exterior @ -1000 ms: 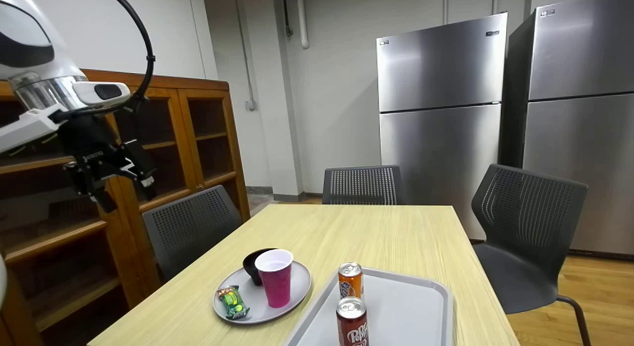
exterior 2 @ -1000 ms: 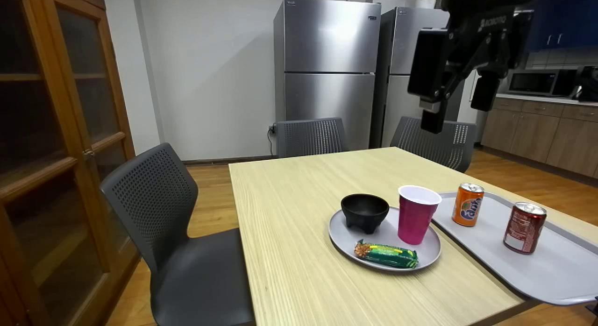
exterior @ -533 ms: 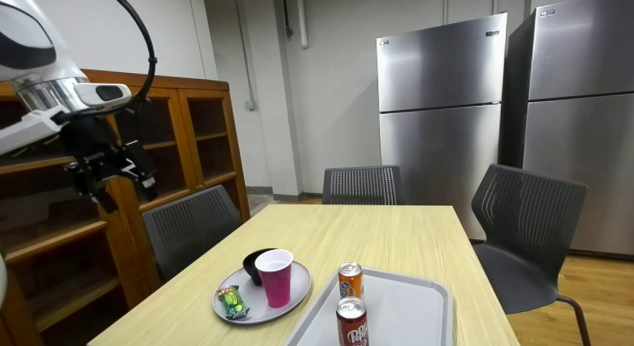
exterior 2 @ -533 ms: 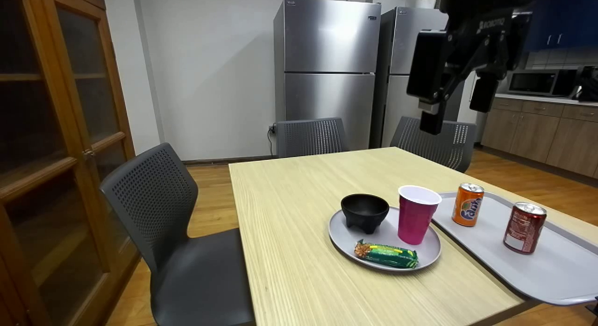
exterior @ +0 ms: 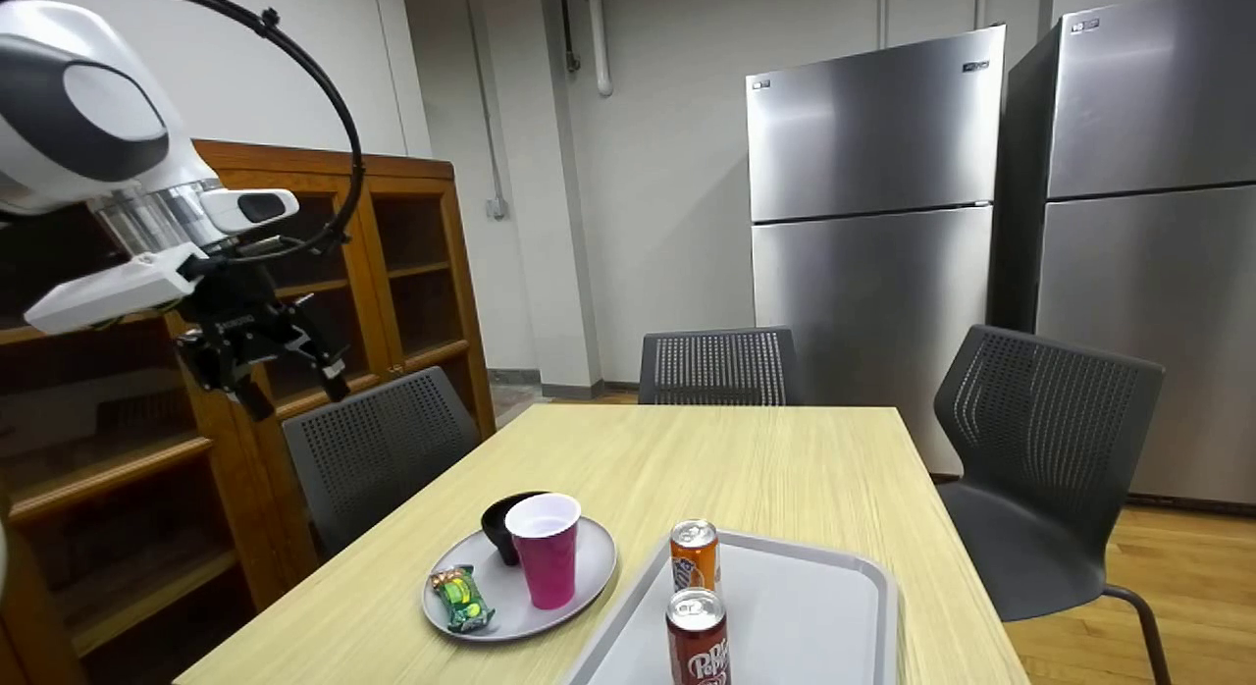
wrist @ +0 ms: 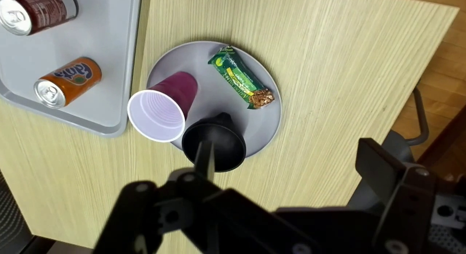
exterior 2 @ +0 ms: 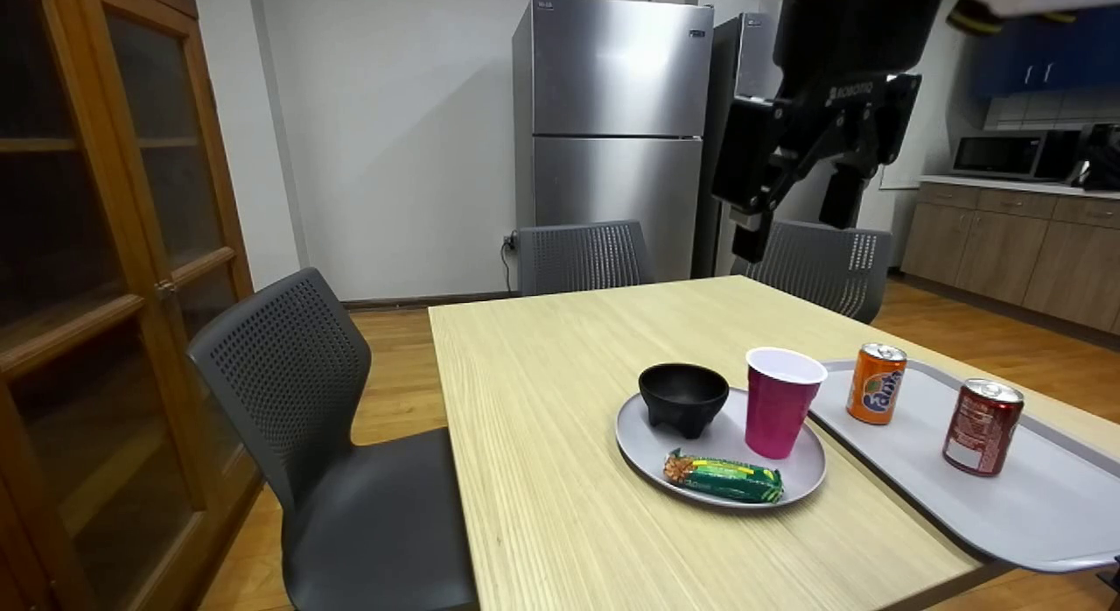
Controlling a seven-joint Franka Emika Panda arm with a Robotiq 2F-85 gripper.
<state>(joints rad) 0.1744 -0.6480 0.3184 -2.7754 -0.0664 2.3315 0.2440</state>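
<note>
My gripper [exterior: 296,395] hangs in the air, higher than the table [exterior: 746,459], its jaws wide apart with nothing between them. In the wrist view the gripper [wrist: 286,149] looks down on a grey plate [wrist: 264,137]. One finger overlaps the black bowl [wrist: 229,146] in that picture, but there is a gap in height. On the plate stand that bowl and a magenta cup [exterior 2: 777,414] with a white inside. A green snack bar wrapper [exterior 2: 724,478] lies beside them. Nothing touches the gripper [exterior 2: 796,221].
A grey tray [exterior: 814,606] next to the plate bears an orange Fanta can [exterior 2: 877,383] and a dark red Dr Pepper can [exterior 2: 983,427], both upright. Grey chairs [exterior 2: 289,401] surround the table. A wooden glass-door cabinet [exterior: 412,273] and steel fridges [exterior: 873,224] stand behind.
Over the last half second the arm and gripper have shifted rightward and slightly down in an exterior view, leftward and down in an exterior view. The jaws stayed apart; the objects have not moved.
</note>
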